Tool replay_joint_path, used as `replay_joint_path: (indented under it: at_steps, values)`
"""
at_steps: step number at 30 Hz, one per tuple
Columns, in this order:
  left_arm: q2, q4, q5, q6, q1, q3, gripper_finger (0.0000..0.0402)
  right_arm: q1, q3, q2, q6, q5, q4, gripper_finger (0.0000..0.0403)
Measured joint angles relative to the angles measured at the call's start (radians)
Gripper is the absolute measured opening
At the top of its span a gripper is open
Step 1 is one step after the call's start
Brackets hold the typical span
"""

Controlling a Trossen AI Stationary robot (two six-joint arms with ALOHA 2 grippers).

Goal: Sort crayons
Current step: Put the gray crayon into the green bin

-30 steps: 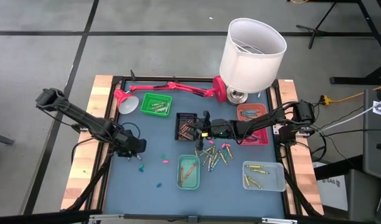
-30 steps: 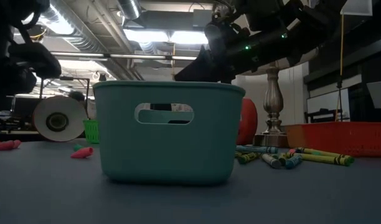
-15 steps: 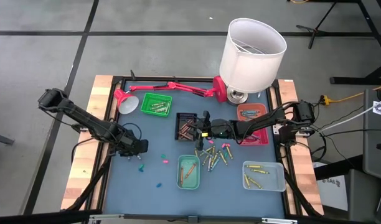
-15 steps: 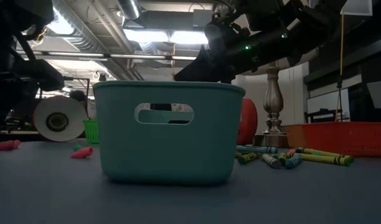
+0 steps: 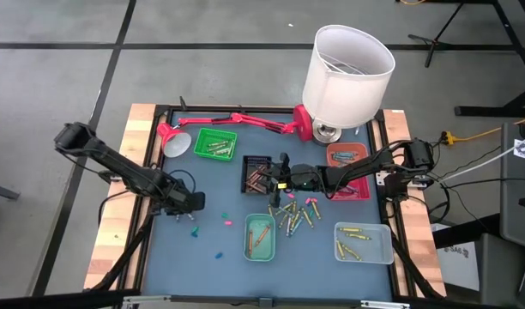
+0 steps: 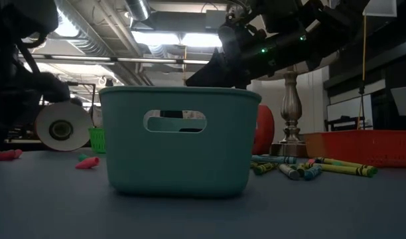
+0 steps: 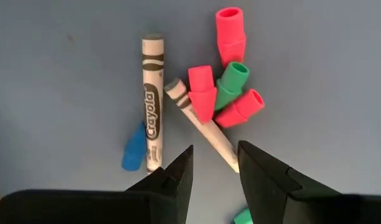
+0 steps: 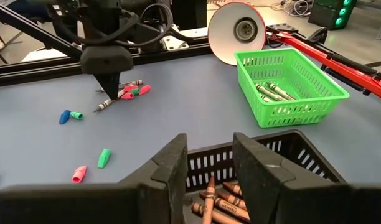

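Two pale crayons [image 7: 152, 102] lie flat on the blue mat at the table's left, among pink and green caps [image 7: 231, 84]. My left gripper [image 7: 214, 168] hangs just above them, pointing down, open; the slanted crayon's near end [image 7: 225, 155] lies between its fingertips, untouched. My right gripper [image 8: 209, 158] stands open and nearly level over the black tray [image 5: 256, 174], which holds brown crayons [image 8: 215, 199]. A loose heap of mixed crayons [image 5: 292, 213] lies at the mat's middle. In the high view my left gripper [image 5: 192, 206] is left of centre and my right gripper [image 5: 280, 176] is near the middle.
Sorting trays stand around: green [image 5: 214, 144], red [image 5: 346, 163], teal [image 5: 259, 237], clear [image 5: 363, 242]. A red desk lamp [image 5: 237, 120] and a white-shaded lamp [image 5: 346, 64] stand along the far edge. Loose caps [image 5: 218, 254] lie on the mat near the left gripper.
My left gripper has tipped more steeply downward and sunk a little toward the pale crayons at the table's left. Its fingers stay open.
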State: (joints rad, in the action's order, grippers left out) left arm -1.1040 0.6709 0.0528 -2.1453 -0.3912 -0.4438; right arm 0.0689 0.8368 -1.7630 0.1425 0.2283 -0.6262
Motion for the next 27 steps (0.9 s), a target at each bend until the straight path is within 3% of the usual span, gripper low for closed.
replay_joint_path:
  at_steps: [12, 21, 27]
  values:
    - [-0.073, -0.032, 0.031, 0.008, 0.0, -0.003, 0.0108, 0.0, 0.0, 0.0, 0.0, 0.0, 0.0, 0.0127]
    - [-0.073, -0.033, 0.026, 0.008, 0.0, -0.002, 0.0059, 0.001, 0.0, 0.0, 0.0, -0.004, 0.0, 0.0127]
    - [-0.074, -0.038, -0.003, 0.047, -0.001, -0.002, 0.0035, 0.001, 0.0, 0.014, 0.002, -0.099, 0.001, 0.0127]
